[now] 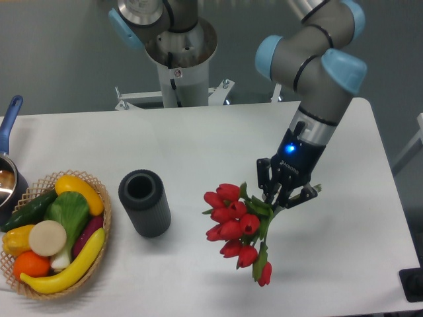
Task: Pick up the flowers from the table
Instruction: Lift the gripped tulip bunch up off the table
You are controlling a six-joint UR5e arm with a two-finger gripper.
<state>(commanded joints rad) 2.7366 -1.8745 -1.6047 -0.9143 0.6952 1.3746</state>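
Note:
The flowers (234, 228), a bunch of red tulips with green leaves, hang tilted with the heads to the lower left, and their shadow falls on the white table (198, 145) beneath them. My gripper (283, 200) is shut on the stems at the bunch's upper right. The stem ends stick out to the right past the fingers. The flowers appear lifted off the tabletop.
A dark ribbed cylinder (144, 202) stands left of the flowers. A wicker basket of vegetables (53, 234) sits at the front left. A pot with a blue handle (9, 165) is at the left edge. The arm's base (177, 66) stands behind the table.

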